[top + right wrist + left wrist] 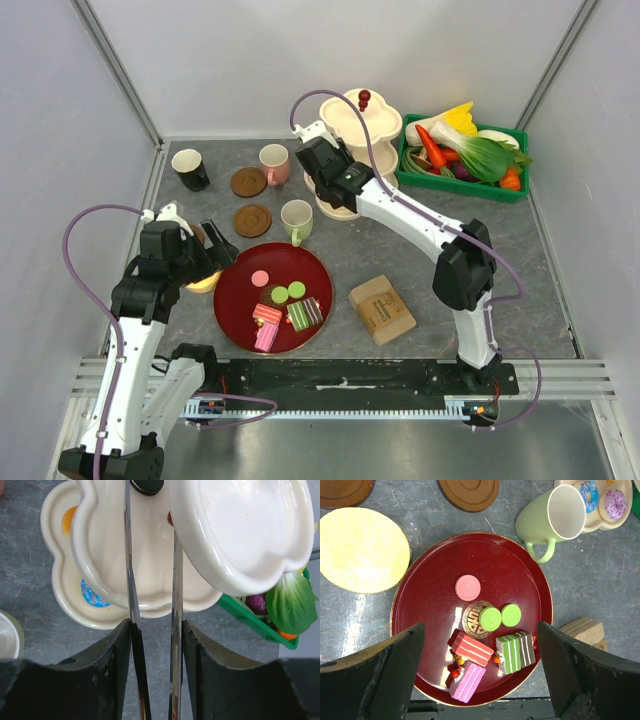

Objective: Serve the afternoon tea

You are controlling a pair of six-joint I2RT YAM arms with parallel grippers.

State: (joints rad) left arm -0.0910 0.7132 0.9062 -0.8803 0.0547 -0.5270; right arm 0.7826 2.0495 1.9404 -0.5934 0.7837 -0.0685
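left gripper [480, 630] wide apart, nothing between the fingers, hanging over the left side of the red tray [427, 580]

on the tray: pink macaron [468, 587], green macarons [490, 618] as a pair side by side, four cake slices toward the near edge

wrist view axes: red-striped slice [472, 649] long axis runs upper-left to lower-right; pink slice [467, 680] just beside it runs lower-left to upper-right; green-striped slice [508, 652] and brown-striped slice [525, 648] lie parallel, side by side, long axes roughly up-down in frame

pale-green mug [550, 522] upright just beyond the tray, handle pointing back at the tray

right gripper [154, 625] is at the cream tiered stand [240, 535], fingers a narrow gap apart, can't tell if they clamp a tier

donuts [590, 494] sit on the bottom tier

pink mug [272, 160], black mug [190, 168] and brown coasters [249, 181] sit back-left, each mug apart from the coasters
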